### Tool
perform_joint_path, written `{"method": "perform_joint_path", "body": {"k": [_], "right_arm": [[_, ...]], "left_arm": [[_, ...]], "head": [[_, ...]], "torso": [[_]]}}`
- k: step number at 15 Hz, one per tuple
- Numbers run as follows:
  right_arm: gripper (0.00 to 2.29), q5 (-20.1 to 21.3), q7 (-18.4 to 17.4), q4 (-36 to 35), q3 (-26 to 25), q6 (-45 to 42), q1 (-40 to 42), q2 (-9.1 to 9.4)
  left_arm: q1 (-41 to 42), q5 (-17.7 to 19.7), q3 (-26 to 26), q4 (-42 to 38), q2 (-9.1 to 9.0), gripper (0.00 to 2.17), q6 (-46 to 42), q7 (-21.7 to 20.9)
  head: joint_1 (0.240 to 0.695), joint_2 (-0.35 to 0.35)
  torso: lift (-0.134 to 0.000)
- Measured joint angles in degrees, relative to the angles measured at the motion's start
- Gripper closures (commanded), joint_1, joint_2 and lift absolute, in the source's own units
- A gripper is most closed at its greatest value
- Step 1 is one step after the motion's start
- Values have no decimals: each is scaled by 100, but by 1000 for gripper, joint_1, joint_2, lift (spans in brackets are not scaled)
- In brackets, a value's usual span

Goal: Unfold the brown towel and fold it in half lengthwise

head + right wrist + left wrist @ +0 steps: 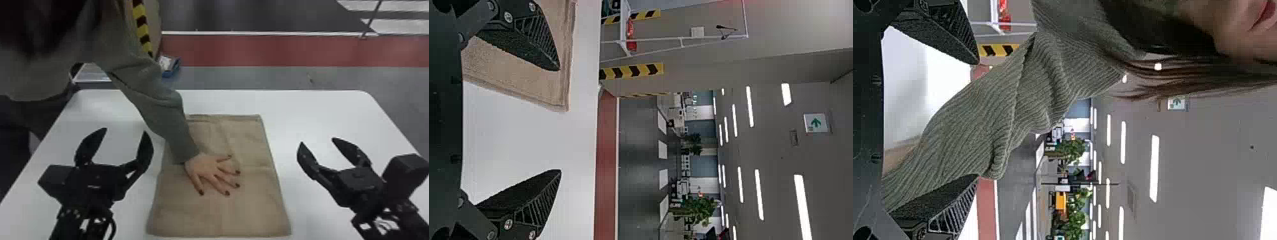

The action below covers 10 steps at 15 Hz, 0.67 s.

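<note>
Brown towel (245,198) flat on white surface (319,111), between grippers. Person's hand (209,172) on towel, fingers spread. Left gripper (123,132) beside towel, spread wide, holding nothing. Right gripper (316,142) on towel's other side, also wide, empty.

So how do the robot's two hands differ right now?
The left gripper has the towel to its right; the right gripper has it to its left. The left gripper has a person's sleeve beside it; the right gripper has bare table around it. Both are open and empty.
</note>
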Motion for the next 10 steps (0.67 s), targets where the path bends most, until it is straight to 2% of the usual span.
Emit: {"method": "perform_joint_path", "body": {"k": [10], "right_arm": [[167, -53, 1, -13, -16, -34, 60, 4]], "left_arm": [[0, 0, 0, 34, -2, 80, 0, 0]], "head": [[695, -7]], "torso": [[-125]]}}
